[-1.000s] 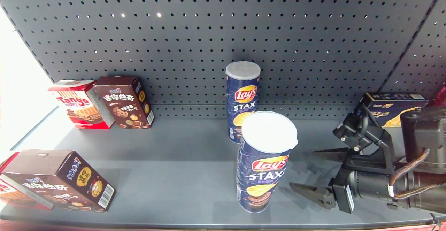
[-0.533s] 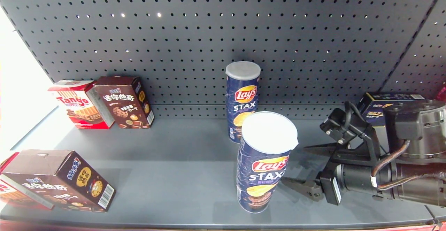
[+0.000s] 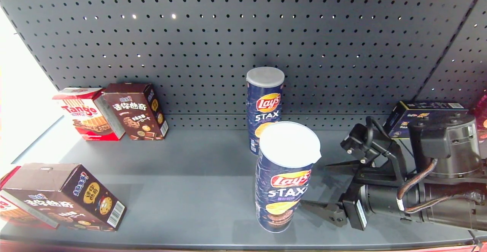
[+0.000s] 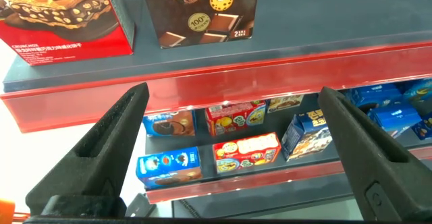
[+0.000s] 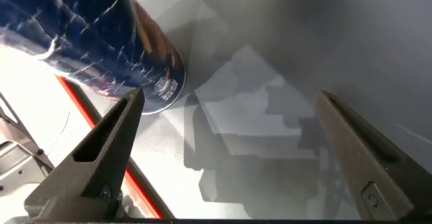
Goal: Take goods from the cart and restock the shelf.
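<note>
Two dark blue chip cans with white lids stand upright on the grey shelf (image 3: 190,176): the front can (image 3: 283,179) near the shelf's front edge, the back can (image 3: 264,103) by the pegboard wall. My right gripper (image 3: 317,185) is open, lying level just right of the front can, with its near fingertip close to the can's lower side. In the right wrist view the front can (image 5: 101,42) sits beside one finger (image 5: 108,150) of the right gripper (image 5: 229,156). My left gripper (image 4: 229,150) is open and holds nothing, facing the shelf's red front edge (image 4: 223,92).
A red wafer box (image 3: 85,113) and a brown cookie box (image 3: 137,111) stand at the back left. Another brown box (image 3: 64,197) lies at the front left. A dark blue box (image 3: 422,115) sits back right behind my right arm. Lower shelves hold several snack boxes (image 4: 246,150).
My right arm has moved left toward the front can, gripper still open. The front can has shifted slightly left in the last half second.
</note>
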### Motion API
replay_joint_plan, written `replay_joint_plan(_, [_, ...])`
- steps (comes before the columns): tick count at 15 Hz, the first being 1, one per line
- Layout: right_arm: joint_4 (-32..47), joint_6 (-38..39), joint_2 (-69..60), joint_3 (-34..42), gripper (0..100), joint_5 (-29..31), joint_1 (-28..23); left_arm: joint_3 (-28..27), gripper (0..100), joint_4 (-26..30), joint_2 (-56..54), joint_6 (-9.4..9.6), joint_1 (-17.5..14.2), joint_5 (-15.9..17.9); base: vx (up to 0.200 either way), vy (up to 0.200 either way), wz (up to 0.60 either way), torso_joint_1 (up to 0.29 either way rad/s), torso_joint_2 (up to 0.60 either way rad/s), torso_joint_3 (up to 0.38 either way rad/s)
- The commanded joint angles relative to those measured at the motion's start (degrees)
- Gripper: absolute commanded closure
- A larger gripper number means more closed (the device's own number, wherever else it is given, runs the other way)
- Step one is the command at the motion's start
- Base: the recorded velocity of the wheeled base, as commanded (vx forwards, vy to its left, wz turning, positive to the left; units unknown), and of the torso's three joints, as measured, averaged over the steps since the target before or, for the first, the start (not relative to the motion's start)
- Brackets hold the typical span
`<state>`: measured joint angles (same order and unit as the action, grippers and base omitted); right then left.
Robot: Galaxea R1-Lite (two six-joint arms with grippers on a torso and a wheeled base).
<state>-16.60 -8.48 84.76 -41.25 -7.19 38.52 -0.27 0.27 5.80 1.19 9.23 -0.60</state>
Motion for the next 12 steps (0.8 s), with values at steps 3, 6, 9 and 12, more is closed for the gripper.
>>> replay_joint_plan(3, [0.0, 0.0, -1.3, 0.6, 0, 0.1, -1.1, 0.0, 0, 0.0, 0.1, -0.05, 0.0, 0.0, 0.0, 0.0, 0.0, 0.0, 0.0, 0.0])
replay_joint_plan(6, [0.0, 0.0, 0.1, -0.7, 0, 0.1, -1.4, 0.0, 0, 0.0, 0.1, -0.05, 0.0, 0.0, 0.0, 0.0, 0.0, 0.0, 0.0, 0.0])
replay_joint_plan(9, [-0.1, 0.0, 1.1, -1.1, 0, 0.1, -0.6, 0.0, 0, 0.0, 0.1, -0.14, 0.0, 0.0, 0.0, 0.0, 0.0, 0.0, 0.0, 0.0])
replay_joint_plan(12, [-0.1, 0.0, 1.1, -1.0, 0, 0.0, 0.9, 0.0, 0, 0.0, 0.1, -0.14, 0.0, 0.0, 0.0, 0.0, 0.0, 0.0, 0.0, 0.0])
